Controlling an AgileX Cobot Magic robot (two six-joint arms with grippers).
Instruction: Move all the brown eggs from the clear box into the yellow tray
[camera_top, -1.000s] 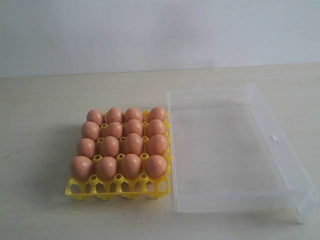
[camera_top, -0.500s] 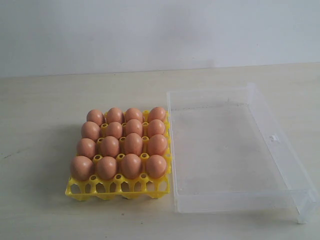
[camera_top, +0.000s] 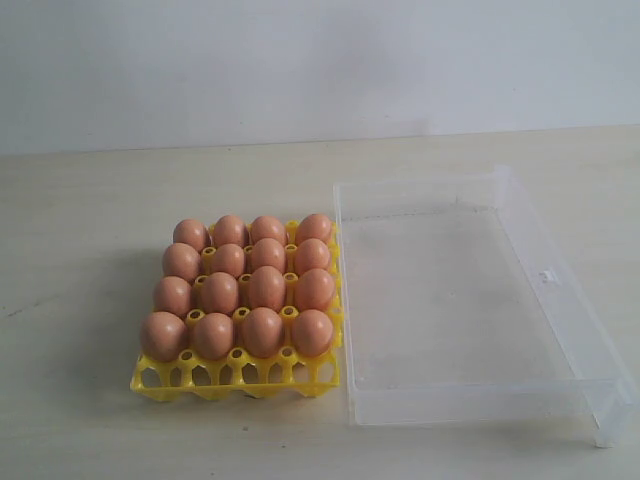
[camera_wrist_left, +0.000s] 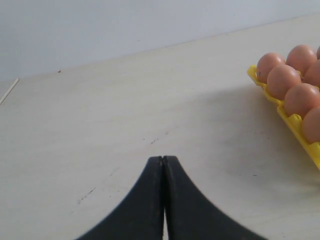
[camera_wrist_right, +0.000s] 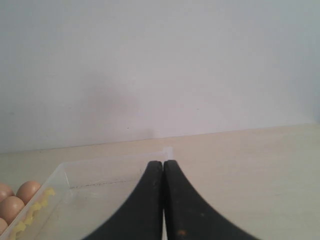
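Observation:
Several brown eggs (camera_top: 266, 288) fill the cups of the yellow tray (camera_top: 236, 376) at the centre left of the exterior view. Right beside it stands the clear box (camera_top: 560, 305), with no egg inside. Neither arm shows in the exterior view. In the left wrist view my left gripper (camera_wrist_left: 163, 159) is shut with nothing in it, over bare table, with the eggs (camera_wrist_left: 282, 81) and the tray's edge (camera_wrist_left: 298, 129) off to one side. My right gripper (camera_wrist_right: 163, 163) is shut and empty, near the clear box (camera_wrist_right: 64, 171); a few eggs (camera_wrist_right: 27, 192) show through its wall.
A pale wooden table (camera_top: 90, 200) carries everything, and a plain white wall (camera_top: 300, 60) rises behind it. A small latch tab (camera_top: 546, 275) sits on the box's right wall.

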